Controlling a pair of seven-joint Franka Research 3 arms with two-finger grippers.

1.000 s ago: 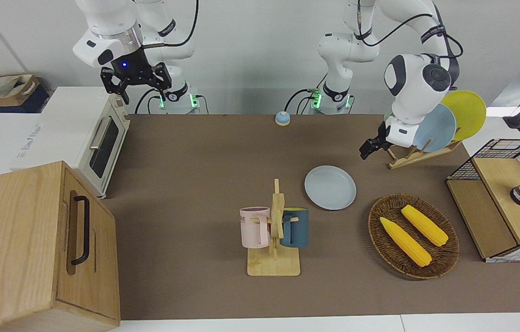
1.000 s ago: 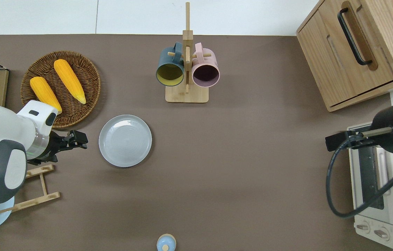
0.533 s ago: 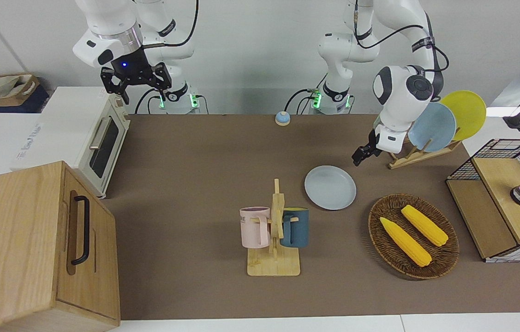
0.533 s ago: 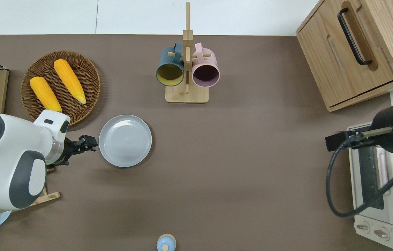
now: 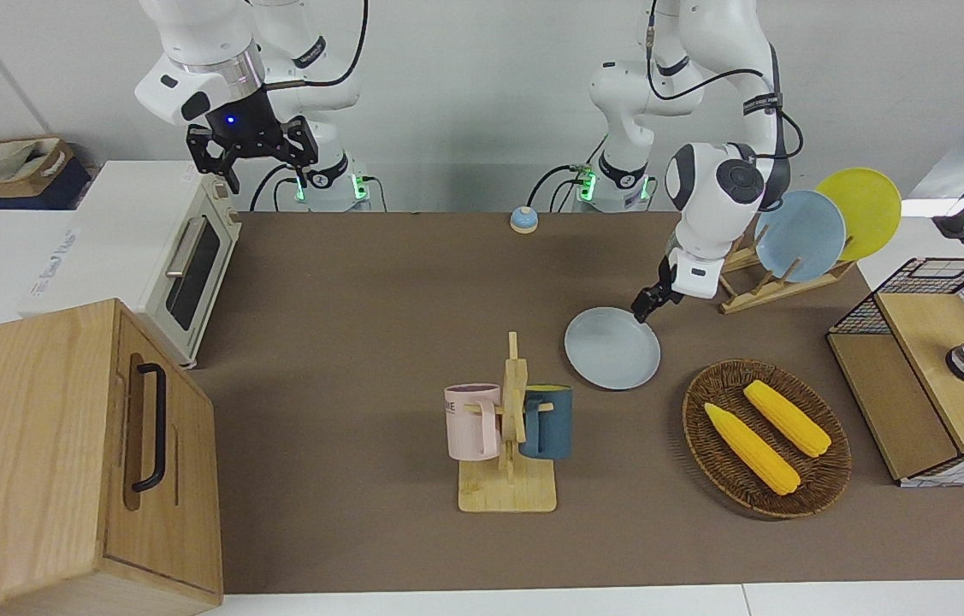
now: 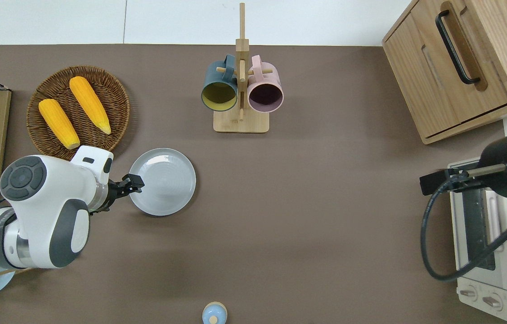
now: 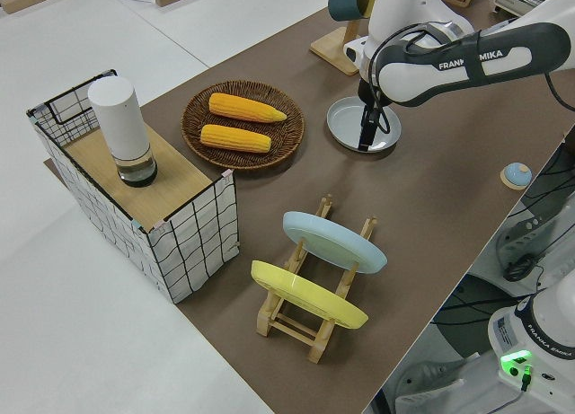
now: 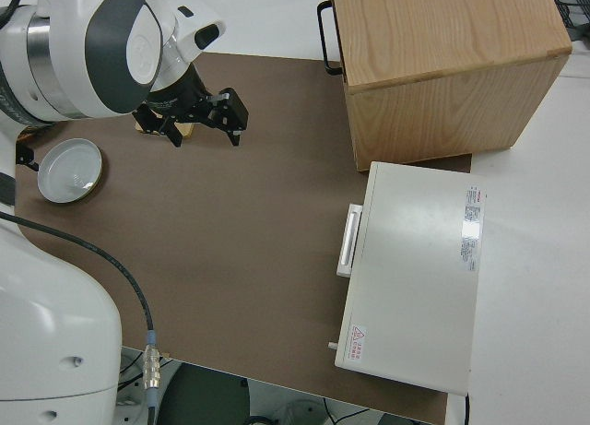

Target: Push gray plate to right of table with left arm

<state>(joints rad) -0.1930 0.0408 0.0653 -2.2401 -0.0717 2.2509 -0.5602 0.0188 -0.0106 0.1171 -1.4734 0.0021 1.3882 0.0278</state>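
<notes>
The gray plate (image 5: pixel 612 348) lies flat on the brown table (image 5: pixel 362 325), between the mug rack and the corn basket; it also shows in the overhead view (image 6: pixel 163 181) and the left side view (image 7: pixel 363 125). My left gripper (image 5: pixel 644 306) is open and empty. It is low at the plate's rim on the side toward the left arm's end of the table, as the overhead view (image 6: pixel 135 182) and the left side view (image 7: pixel 365 141) show. My right gripper (image 5: pixel 252 161) is open and the right arm is parked.
A wicker basket (image 6: pixel 114 90) with two corn cobs sits near the plate, farther from the robots. A mug rack (image 6: pixel 241 121), a dish rack with a sky-blue plate (image 5: pixel 807 235) and a yellow plate, a wooden cabinet (image 5: pixel 62 462), a toaster oven (image 5: pixel 191 265), a small bell (image 5: pixel 523 220).
My left arm has swung from beside the dish rack toward the gray plate, and the gripper has come down to its rim. The plate has not visibly moved. The right arm is still.
</notes>
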